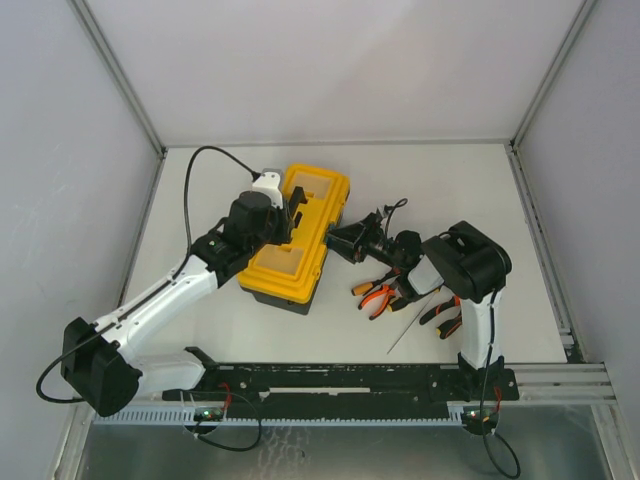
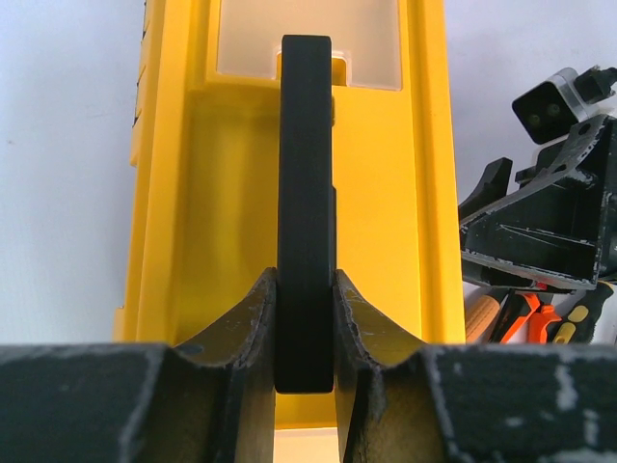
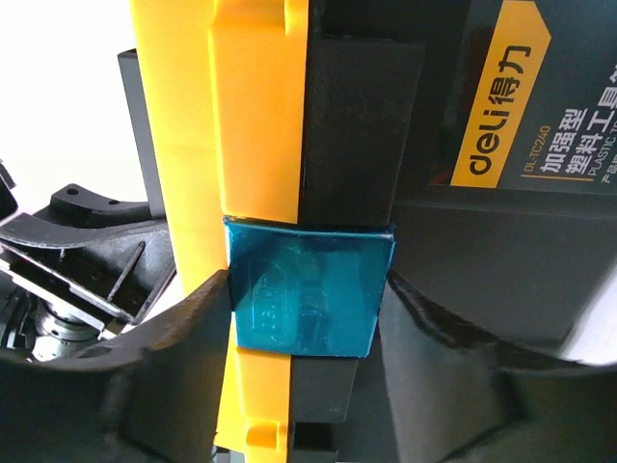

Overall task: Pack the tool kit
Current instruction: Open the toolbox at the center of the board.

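The tool kit's toolbox (image 1: 296,240) lies mid-table with its yellow lid (image 2: 207,193) down. My left gripper (image 2: 306,333) is shut on the lid's black handle (image 2: 306,174), a pad pressed on each side; from above that gripper (image 1: 283,222) sits over the lid. My right gripper (image 3: 307,309) is at the box's right side, jaws closed round the teal latch (image 3: 308,275) where lid and black body (image 3: 482,270) meet; the top view shows this gripper (image 1: 342,240) against the box. Orange-handled pliers (image 1: 376,293) and a thin screwdriver (image 1: 410,330) lie on the table.
More orange and black pliers (image 1: 441,316) lie by the right arm's base. The pliers (image 2: 525,313) also show at the right edge of the left wrist view, under the right gripper's body. A black cable (image 1: 200,170) loops behind the left arm. Walls enclose the table.
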